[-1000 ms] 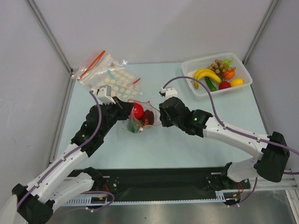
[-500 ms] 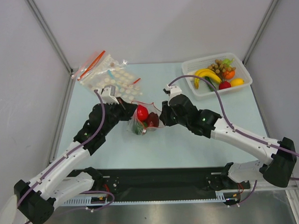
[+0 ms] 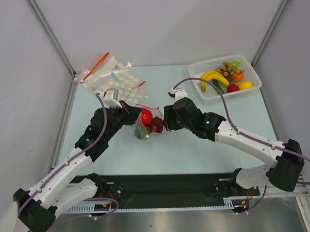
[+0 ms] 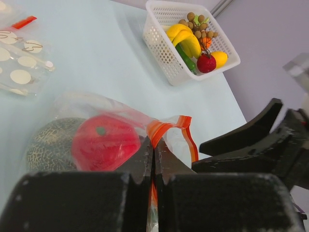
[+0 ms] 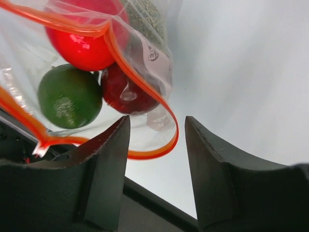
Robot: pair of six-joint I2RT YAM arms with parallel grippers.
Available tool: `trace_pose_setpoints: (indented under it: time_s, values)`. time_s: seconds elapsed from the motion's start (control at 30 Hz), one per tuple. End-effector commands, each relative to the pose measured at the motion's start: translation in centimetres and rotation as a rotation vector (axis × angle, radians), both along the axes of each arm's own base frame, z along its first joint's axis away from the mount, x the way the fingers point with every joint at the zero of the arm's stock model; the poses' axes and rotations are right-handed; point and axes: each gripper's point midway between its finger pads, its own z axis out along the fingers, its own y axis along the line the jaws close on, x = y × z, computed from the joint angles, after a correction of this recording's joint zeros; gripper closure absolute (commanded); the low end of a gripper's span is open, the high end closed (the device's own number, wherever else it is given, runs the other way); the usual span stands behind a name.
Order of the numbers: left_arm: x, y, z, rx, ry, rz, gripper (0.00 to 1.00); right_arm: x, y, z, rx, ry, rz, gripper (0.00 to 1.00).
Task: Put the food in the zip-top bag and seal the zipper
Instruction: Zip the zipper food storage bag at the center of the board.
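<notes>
The zip-top bag [image 3: 146, 124] hangs between my two grippers over the table's middle. Through its clear plastic I see the shiny red fruit [image 5: 82, 38], the dark green ball [image 5: 70, 96], the dark red piece [image 5: 126, 89] and the rough grey-green ball [image 4: 48, 145]. My left gripper [image 4: 154, 143] is shut on the red zipper [image 4: 166, 126] at the bag's mouth. My right gripper [image 5: 157, 126] is open. A slack loop of the zipper [image 5: 166, 145] curls between its fingers, which do not pinch it.
A white basket [image 3: 202, 69] at the back right holds yellow bananas [image 3: 215, 77], a brown grape bunch and other toy produce. Clear bags with pale discs [image 3: 110, 77] lie at the back left. Grey walls close in both sides.
My right gripper's jaws have come apart at the bag's right edge and now stand open. The bag and both grippers have drifted slightly left since half a second ago.
</notes>
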Motion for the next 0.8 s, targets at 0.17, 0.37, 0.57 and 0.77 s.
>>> trace_pose_setpoints:
  time_s: [0.17, 0.37, 0.57, 0.77]
  values:
    - [0.0, 0.8, 3.6, -0.081, -0.105, 0.036, 0.96, 0.7, 1.4, -1.6, -0.035, 0.029, 0.027, 0.62]
    - [0.1, -0.2, 3.1, -0.077, -0.09, -0.008, 0.95, 0.4, 1.2, -0.4, -0.002, -0.002, 0.045, 1.0]
    - [-0.7, -4.6, 2.2, -0.061, -0.05, -0.201, 0.95, 0.2, 0.2, 2.1, 0.074, -0.053, 0.014, 1.0]
    - [-3.9, -9.3, 3.1, -0.114, -0.041, -0.472, 0.9, -0.2, -1.3, 4.6, 0.192, -0.083, -0.058, 1.0]
